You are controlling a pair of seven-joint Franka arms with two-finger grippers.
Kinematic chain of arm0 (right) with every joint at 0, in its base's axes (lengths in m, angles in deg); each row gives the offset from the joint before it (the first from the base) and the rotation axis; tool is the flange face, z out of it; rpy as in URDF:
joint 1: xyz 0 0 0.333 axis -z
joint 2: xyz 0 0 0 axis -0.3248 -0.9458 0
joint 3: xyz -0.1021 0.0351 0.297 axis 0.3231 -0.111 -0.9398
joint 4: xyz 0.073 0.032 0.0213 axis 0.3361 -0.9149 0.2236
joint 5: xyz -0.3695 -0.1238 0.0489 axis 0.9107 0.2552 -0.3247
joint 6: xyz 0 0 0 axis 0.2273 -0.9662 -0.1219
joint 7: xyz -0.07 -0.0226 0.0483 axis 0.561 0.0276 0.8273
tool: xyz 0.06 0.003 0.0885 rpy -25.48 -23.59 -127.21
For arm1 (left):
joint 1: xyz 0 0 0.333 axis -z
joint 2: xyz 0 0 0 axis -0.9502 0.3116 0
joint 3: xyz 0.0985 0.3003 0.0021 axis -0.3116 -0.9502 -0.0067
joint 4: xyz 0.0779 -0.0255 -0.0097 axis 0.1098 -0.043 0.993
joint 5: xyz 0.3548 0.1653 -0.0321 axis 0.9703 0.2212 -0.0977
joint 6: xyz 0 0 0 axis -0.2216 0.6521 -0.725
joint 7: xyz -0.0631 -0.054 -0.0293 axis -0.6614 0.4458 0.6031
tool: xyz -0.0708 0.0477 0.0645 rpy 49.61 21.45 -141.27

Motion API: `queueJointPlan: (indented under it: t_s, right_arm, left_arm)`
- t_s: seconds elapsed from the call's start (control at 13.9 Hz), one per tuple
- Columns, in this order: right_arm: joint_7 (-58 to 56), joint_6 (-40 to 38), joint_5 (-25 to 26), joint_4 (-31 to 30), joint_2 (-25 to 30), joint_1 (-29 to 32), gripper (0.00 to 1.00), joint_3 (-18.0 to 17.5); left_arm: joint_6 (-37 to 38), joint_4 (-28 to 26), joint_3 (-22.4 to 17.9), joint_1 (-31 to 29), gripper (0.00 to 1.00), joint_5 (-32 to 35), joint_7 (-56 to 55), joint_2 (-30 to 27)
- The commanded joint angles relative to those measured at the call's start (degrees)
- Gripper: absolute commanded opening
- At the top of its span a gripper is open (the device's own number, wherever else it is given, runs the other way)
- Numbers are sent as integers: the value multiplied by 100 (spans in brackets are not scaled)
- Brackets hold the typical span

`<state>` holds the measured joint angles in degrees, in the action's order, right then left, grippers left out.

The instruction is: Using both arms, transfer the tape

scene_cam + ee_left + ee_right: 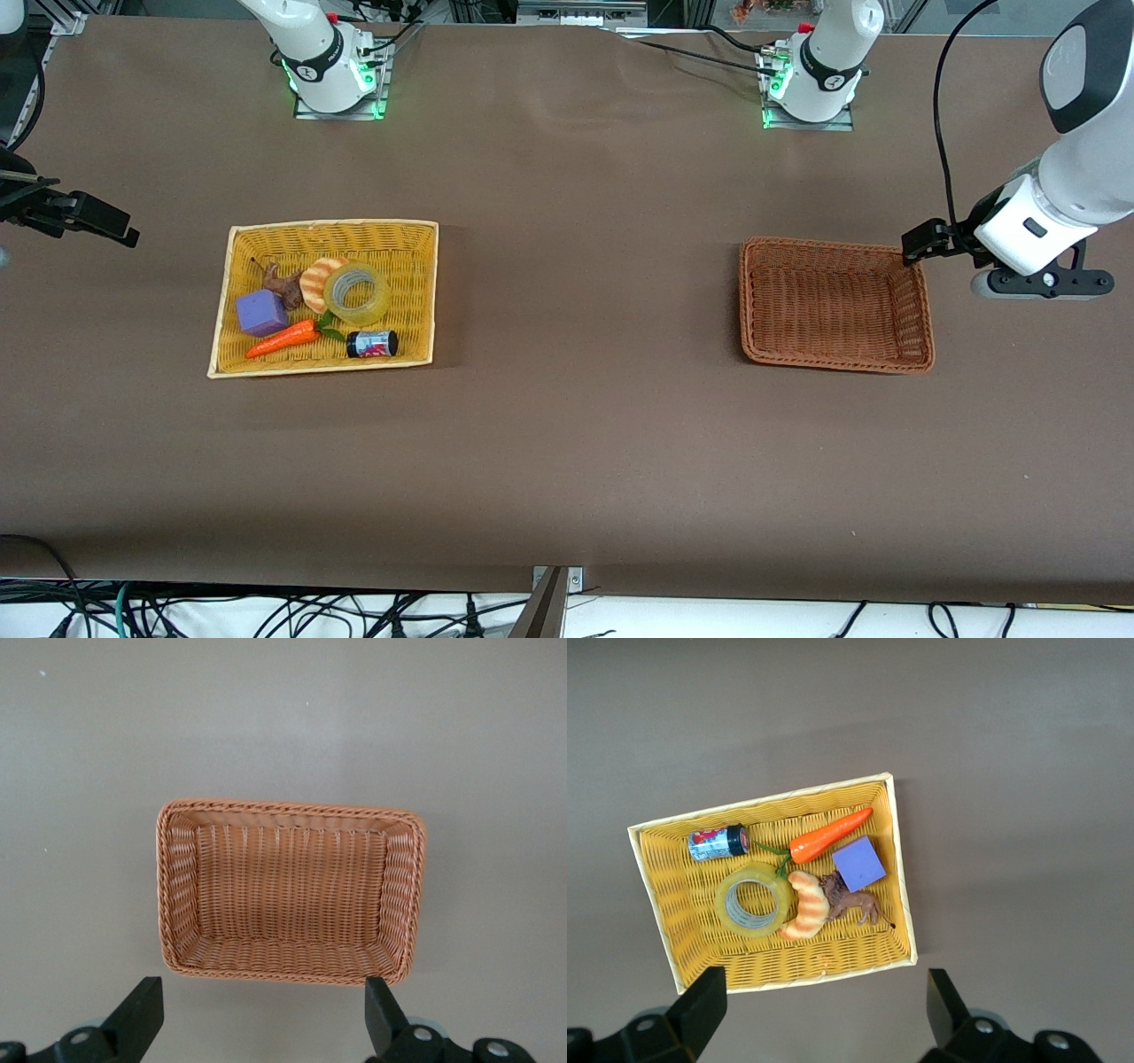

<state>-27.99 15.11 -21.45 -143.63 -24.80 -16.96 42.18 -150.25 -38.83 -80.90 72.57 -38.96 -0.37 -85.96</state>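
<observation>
From the front, the tape (356,292) lies in the yellow basket (416,232) beside a croissant toy (315,279), well apart from both pincers. The left pincer (921,241) hangs just past the brown basket (753,306), over the bench (585,425).

Left wrist: its fingers (137,1014) spread wide, holding nothing.

Right wrist: the right pincer (824,1010) gapes wide, empty, above the tape.

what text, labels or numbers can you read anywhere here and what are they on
None can be read.
The small can lying in the yellow basket has a red and white printed label: too small and blurred to read.
Round marks on the arm bases: too small to make out.
The tape, the purple block and the brown basket show no writing.
</observation>
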Motion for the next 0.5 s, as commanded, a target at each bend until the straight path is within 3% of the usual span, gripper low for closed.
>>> queueJointPlan:
  t_s: [0.0,0.43]
  right_arm:
    - [-62,-40,29,39,8,46,100,-34]
    - [-62,-40,29,39,8,55,100,-34]
  left_arm:
    - [207,259,4,15,100,137,126,-66]
    - [340,303,-5,111,100,137,74,-57]
